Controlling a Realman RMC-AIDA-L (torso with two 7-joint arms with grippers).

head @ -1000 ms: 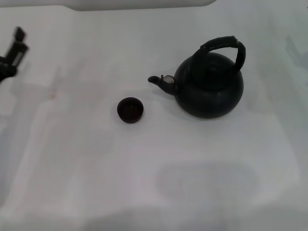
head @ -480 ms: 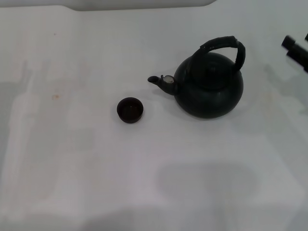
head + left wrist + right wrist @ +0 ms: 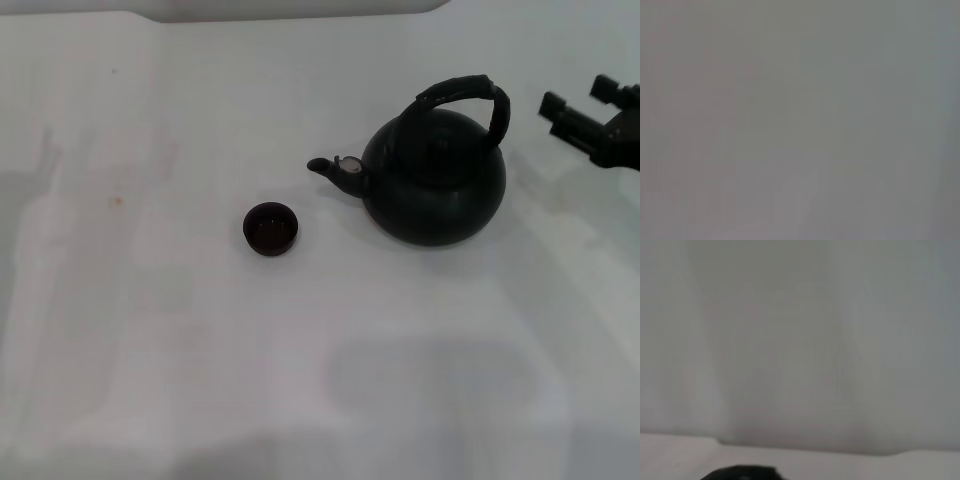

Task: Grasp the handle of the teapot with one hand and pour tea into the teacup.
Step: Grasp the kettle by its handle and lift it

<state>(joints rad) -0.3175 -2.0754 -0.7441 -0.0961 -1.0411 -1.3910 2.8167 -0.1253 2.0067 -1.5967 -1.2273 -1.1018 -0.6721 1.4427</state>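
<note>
The large round matte black teapot (image 3: 435, 180) stands upright on the white table (image 3: 300, 350), right of centre in the head view, its short spout (image 3: 330, 170) with the small silvery cap pointing toward the robot's left. The thick black arched handle (image 3: 468, 92) loops over its top and stands free, with nothing touching it. We judge the step in hand to be the reach for that handle, and to do it well we would bring the right gripper (image 3: 578, 112) in level with the crown of the arch, its fingers straddling the bar across its width, and close only once the bar sits deep between them, so the heavy pot cannot swing when lifted. The right gripper now hangs just beside the handle, at the table's right edge, apart from it, its two dark fingers spread and empty. The tiny round black handleless teacup (image 3: 270, 228) sits near the spout, to its left and a little nearer the robot, dark inside. A small orange-brown stain (image 3: 117, 200) marks the table well to the left. The left gripper is out of sight, so we cannot tell its state.
</note>
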